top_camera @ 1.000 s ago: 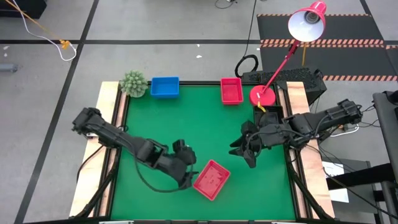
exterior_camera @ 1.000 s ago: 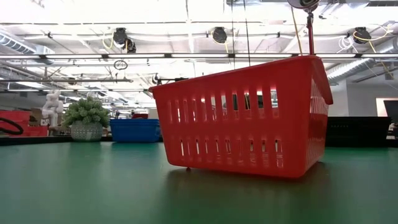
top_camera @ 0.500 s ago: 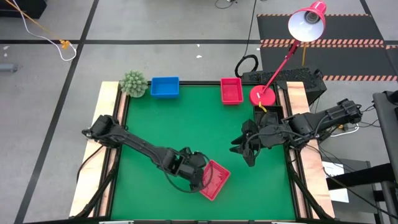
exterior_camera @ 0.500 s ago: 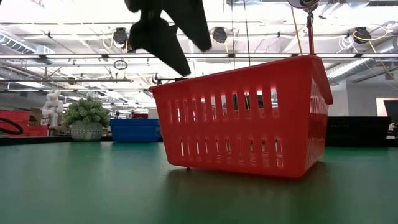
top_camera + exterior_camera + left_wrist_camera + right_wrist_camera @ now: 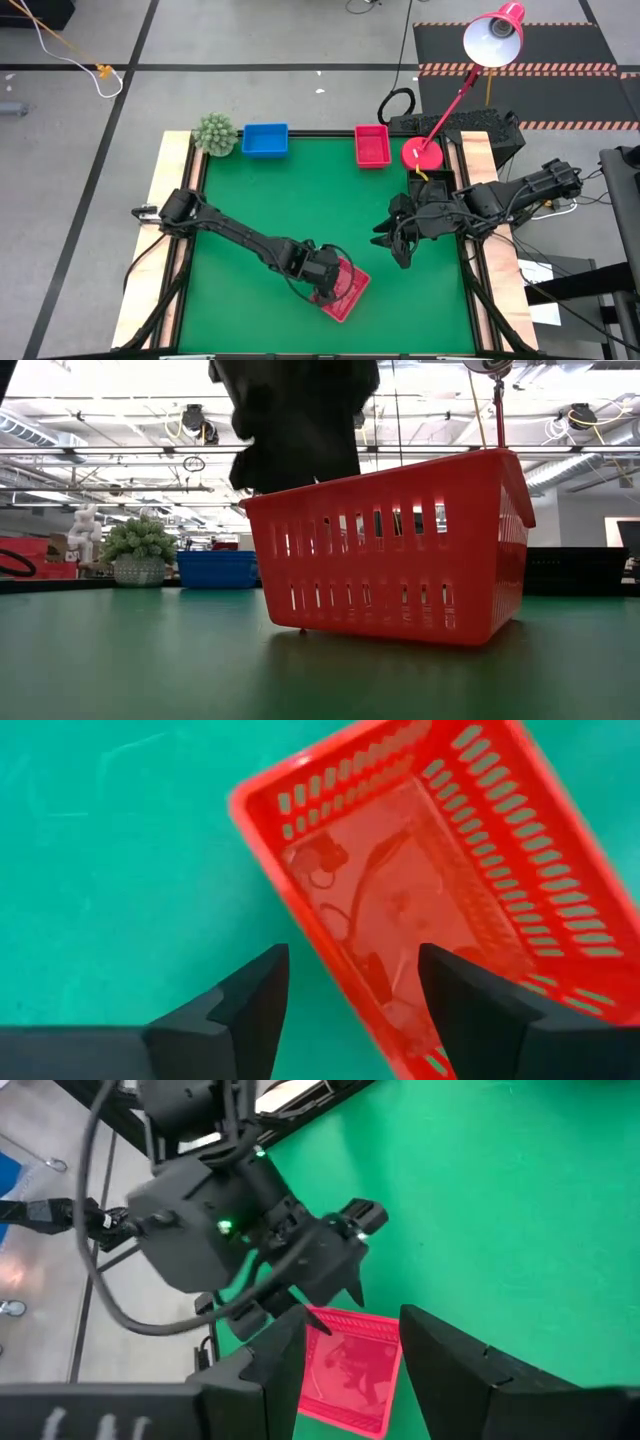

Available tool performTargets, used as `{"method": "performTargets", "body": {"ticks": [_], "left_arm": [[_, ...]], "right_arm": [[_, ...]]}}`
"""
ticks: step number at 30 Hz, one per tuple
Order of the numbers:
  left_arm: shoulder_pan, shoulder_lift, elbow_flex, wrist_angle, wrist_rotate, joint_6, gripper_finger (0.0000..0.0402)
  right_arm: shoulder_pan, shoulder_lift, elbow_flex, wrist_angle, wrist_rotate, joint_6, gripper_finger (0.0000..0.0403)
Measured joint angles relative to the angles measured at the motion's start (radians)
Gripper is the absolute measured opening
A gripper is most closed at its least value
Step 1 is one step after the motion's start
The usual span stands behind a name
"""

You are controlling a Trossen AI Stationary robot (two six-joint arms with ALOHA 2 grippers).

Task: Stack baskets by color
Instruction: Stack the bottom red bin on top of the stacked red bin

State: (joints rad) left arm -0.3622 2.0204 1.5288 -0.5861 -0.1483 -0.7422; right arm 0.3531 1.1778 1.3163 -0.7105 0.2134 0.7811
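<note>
A red basket (image 5: 345, 290) (image 5: 400, 550) rests on its bottom on the green table, near the front edge. My left gripper (image 5: 350, 960) (image 5: 325, 277) is open and points down over the basket's left end. One finger (image 5: 250, 1005) is outside a side wall (image 5: 330, 935) and the other (image 5: 470, 1005) is inside, with a gap to the wall on each side. My right gripper (image 5: 395, 245) (image 5: 350, 1360) is open and empty above the table's right part. A blue basket (image 5: 265, 139) and another red basket (image 5: 372, 145) stand at the far edge.
A green fuzzy plant ball (image 5: 214, 133) sits at the far left corner. A round red lamp base (image 5: 422, 154) is at the far right, its stem slanting up to the lamp head (image 5: 494, 35). Bare green mat (image 5: 300, 200) lies between the arms.
My left gripper has come down and moved toward the table's right edge, from beside the red basket to over its left end. It has turned as it went, and its fingers now straddle a side wall. The basket has stayed where it was.
</note>
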Motion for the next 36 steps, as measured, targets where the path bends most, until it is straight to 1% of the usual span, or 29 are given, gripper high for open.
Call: {"method": "performTargets", "body": {"ticks": [4,7,15,17,18,23,28,31,36], "left_arm": [[0.021,0.017,0.0,0.013,0.018,0.0,0.0194],[0.032,0.023,0.0,0.014,0.021,0.004,0.0162],[0.064,0.023,0.0,0.016,0.021,0.061,0.0051],[0.073,0.023,0.0,0.015,0.032,0.081,0.0022],[0.078,0.023,0.0,0.016,0.045,0.088,0.0014],[0.102,0.021,0.0,0.017,0.062,0.121,0.0019],[0.134,-0.031,0.0,0.007,0.049,0.164,0.0008],[0.156,-0.067,0.0,0.001,0.008,0.175,0.0007],[0.191,-0.16,0.0,0.007,-0.133,0.164,0.0006]], "right_arm": [[0.002,0.0,0.0,-0.004,0.0,0.003,0.0155],[0.002,0.0,0.0,-0.005,0.0,0.003,0.0155],[0.002,0.0,0.0,-0.005,0.0,0.003,0.0155],[0.002,0.0,0.0,-0.005,0.0,0.003,0.0155],[0.002,0.0,0.0,-0.005,0.0,0.003,0.0155],[0.002,0.0,0.0,-0.005,0.0,0.01,0.0155],[0.01,-0.008,0.0,-0.005,0.007,0.031,0.0155],[0.024,-0.027,0.0,0.0,0.068,0.059,0.0155],[0.057,-0.077,0.0,0.014,0.234,0.127,0.0155]]}}
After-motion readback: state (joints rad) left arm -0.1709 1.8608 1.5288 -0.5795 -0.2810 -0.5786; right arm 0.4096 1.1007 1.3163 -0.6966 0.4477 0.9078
